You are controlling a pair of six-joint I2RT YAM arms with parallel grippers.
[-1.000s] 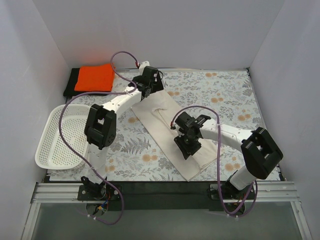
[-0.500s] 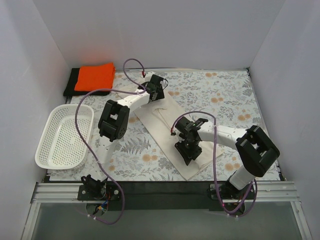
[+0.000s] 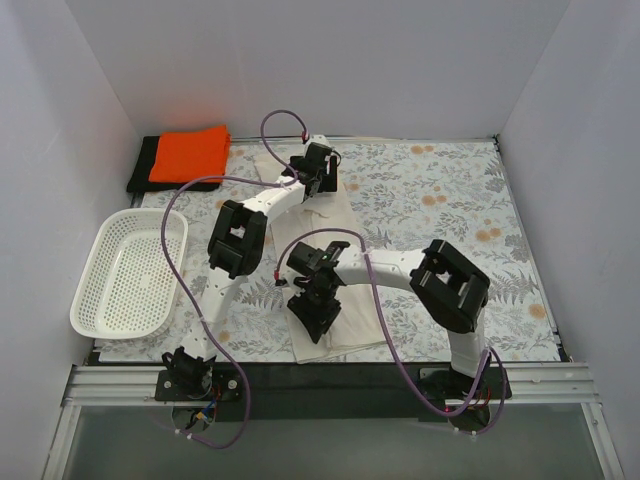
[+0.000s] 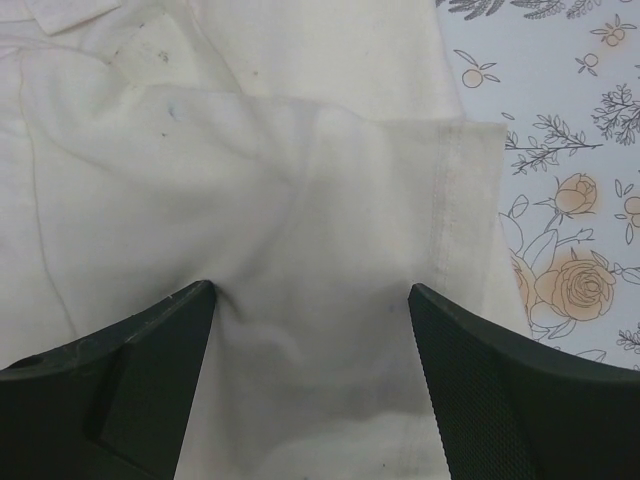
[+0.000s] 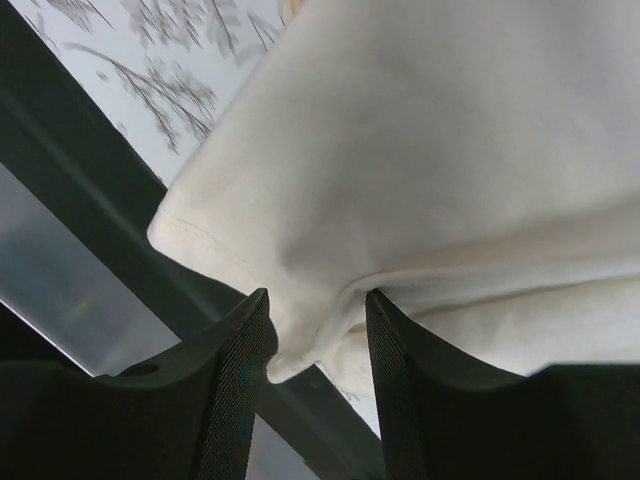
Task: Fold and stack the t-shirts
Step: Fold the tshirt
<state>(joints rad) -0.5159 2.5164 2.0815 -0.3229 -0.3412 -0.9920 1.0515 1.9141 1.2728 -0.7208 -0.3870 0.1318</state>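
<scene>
The cream t-shirt [image 3: 326, 215] lies as a long folded strip on the floral table, running from mid-back to the front edge. My left gripper [image 3: 322, 182] is at its far end, open, with both fingers pressed down on the cloth [image 4: 250, 180]; the gripper [image 4: 310, 292] shows wide apart. My right gripper [image 3: 314, 318] is at the strip's near end, shut on a fold of the cream t-shirt [image 5: 450, 150]; that gripper [image 5: 316, 300] is just inside the table's front edge. The folded orange t-shirt [image 3: 190, 153] lies on the black t-shirt [image 3: 140, 172] at the back left.
A white perforated basket [image 3: 92, 300] stands at the left near edge. The black front rail [image 3: 250, 372] runs close to the right gripper and also shows in the right wrist view [image 5: 90, 190]. White walls close in the left, back and right.
The right gripper has swung left along the front edge, dragging the cream t-shirt's near end from lower right to straight down. The left gripper has shifted slightly right at the far end.
</scene>
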